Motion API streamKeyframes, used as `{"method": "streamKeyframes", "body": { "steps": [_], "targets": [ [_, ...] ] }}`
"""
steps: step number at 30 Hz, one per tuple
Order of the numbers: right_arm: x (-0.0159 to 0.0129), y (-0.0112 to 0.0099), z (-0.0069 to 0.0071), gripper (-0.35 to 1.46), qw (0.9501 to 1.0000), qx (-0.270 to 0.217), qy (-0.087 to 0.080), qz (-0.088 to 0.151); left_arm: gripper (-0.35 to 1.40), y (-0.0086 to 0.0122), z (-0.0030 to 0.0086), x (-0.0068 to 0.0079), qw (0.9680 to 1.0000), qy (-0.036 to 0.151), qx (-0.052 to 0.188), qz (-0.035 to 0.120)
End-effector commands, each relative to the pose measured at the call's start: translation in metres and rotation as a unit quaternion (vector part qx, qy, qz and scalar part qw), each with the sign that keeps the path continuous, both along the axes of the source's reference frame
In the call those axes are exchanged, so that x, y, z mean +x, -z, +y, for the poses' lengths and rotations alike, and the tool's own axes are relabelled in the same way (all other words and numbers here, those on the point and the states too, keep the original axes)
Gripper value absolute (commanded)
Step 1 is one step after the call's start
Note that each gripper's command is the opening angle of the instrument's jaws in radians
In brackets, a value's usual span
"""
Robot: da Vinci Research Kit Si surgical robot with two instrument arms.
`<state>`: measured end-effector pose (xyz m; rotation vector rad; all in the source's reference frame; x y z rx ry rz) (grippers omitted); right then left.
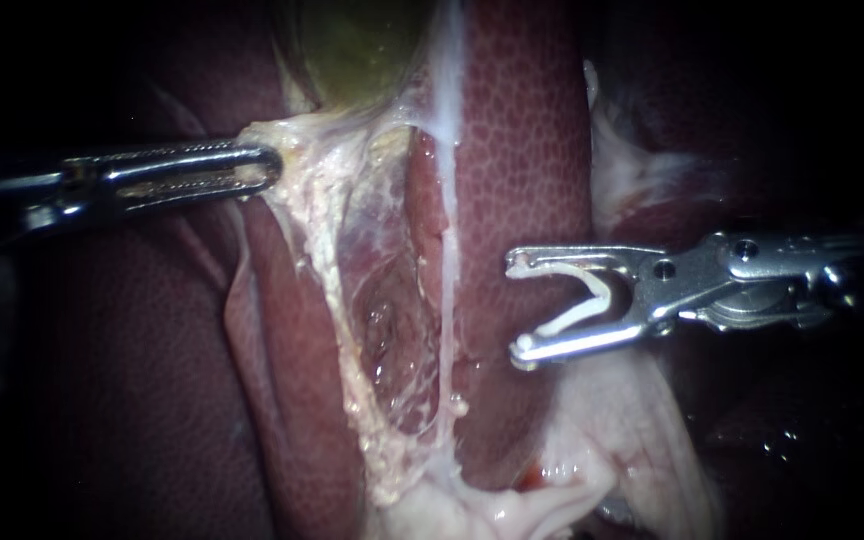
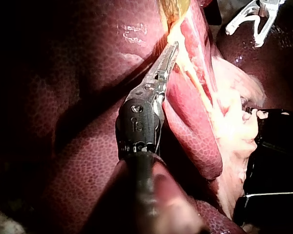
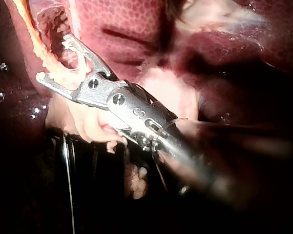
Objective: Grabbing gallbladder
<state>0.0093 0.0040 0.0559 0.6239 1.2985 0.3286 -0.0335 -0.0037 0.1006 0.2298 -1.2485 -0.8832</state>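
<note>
Gallbladder (image 1: 362, 50): only its greenish lower end was in the endoscope view, set against the liver (image 1: 522, 150), so its long axis could not be judged. A pale membrane (image 1: 322, 200) fanned away from that lower end. Left instrument (image 1: 257, 165): shaft ran almost crosswise to the gallbladder, and the claw tip sat just beside and slightly below the gallbladder's lower end, at the near edge of the membrane. The two halves of the claw lay together and appeared to pinch that membrane edge rather than the green wall itself. The left wrist view agreed: tip buried in yellowish tissue directly under the gallbladder. Right instrument (image 1: 520, 308): well apart from the gallbladder, lower and on the far side of the liver strip. Its claw stood wide, carrying a white clip (image 1: 602, 288) seated between both halves, and touched no tissue. Judgement: the left instrument is clearly the nearer. From its claw the gallbladder lies just ahead and upward, so a firmer hold would call for a short advance toward the green wall.
</note>
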Motion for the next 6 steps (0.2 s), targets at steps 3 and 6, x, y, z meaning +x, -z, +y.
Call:
{"method": "streamKeyframes", "body": {
  "steps": [3,6],
  "targets": [
    [0.0000,0.0000,0.0000,0.58,1.0000,0.000,0.000,0.000,-0.35,0.0000,0.0000,0.0000,1.0000,0.000,0.000,0.000],
    [0.0000,0.0000,0.0000,0.58,1.0000,0.000,0.000,0.000,-0.35,-0.0001,0.0000,0.0000,1.0000,0.000,0.000,0.000]
  ]
}}
